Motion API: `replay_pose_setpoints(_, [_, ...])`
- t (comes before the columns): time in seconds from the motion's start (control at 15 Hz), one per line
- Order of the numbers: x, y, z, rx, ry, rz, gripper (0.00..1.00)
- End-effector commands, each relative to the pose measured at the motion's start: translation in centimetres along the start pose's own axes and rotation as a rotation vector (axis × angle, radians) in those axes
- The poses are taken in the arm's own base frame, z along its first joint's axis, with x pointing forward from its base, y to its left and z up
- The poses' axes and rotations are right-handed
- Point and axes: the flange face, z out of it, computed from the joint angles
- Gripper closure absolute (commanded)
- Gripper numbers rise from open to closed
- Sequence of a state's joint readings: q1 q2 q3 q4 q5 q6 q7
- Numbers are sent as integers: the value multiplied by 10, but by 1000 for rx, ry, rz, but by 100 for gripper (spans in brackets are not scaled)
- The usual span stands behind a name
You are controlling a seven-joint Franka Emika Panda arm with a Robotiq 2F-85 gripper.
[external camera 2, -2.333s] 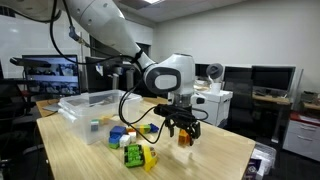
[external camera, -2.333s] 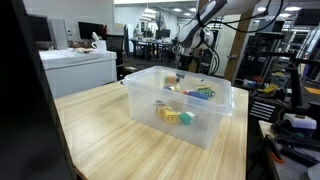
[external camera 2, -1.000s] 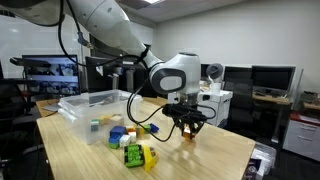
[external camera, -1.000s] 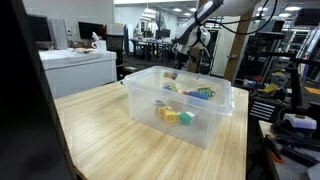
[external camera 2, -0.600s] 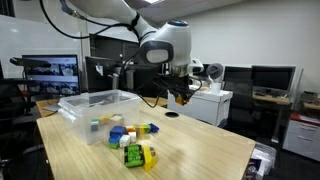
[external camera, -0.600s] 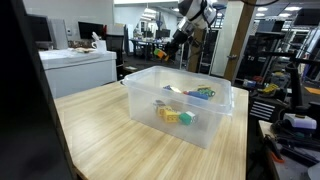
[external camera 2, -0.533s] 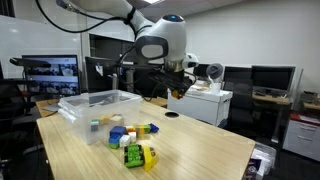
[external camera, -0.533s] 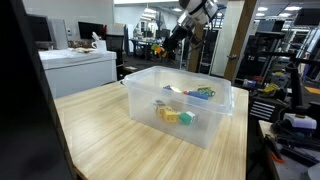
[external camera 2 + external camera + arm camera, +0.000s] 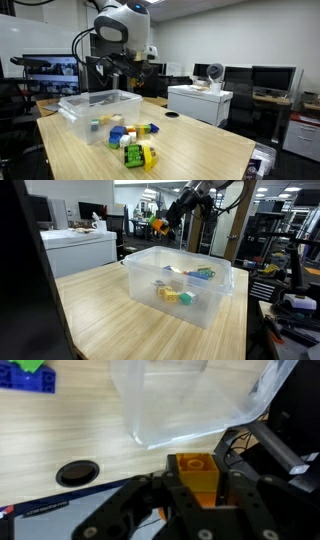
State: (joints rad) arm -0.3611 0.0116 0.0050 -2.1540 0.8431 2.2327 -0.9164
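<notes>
- Farthest left in the wrist view, a blue and green block (image 9: 28,375) lies on the wooden table (image 9: 70,425), outside the clear plastic bin (image 9: 170,405).
- Below and to its right, a black grommet (image 9: 75,473) sits in the tabletop, apart from the bin.
- Centre: the bin stands open-topped on the table, ahead of the gripper (image 9: 197,478). In an exterior view a yellow block (image 9: 170,294) and a green block (image 9: 186,298) show through its wall, lying just beside each other on its floor. Further coloured pieces (image 9: 200,273) show at its far rim; whether they lie inside or behind it cannot be told.
- In an exterior view, loose blocks (image 9: 135,152) lie on the table near the bin, outside it.
- Right of centre: the orange block (image 9: 194,470) is clamped between the dark fingers (image 9: 238,500) of the gripper, whose jaws stand narrow, closed on the block's sides. In both exterior views block and gripper hang high above the table, well apart from the bin's contents.
</notes>
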Motion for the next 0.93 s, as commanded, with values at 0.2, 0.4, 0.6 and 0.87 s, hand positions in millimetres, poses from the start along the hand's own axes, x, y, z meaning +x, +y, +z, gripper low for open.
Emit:
replay_pose_setpoints(0.2, [-68,-45,17,-65,-136,-18,38])
replay_pose_setpoints(0.4, [-74,-51,19,-88,-165,-5,19])
replay_pose_setpoints(0.6, [-58,-47,12,-102,-130,43,1])
replay_pose_setpoints(0.87, [-27,-16,-11,-165,-21,166,0])
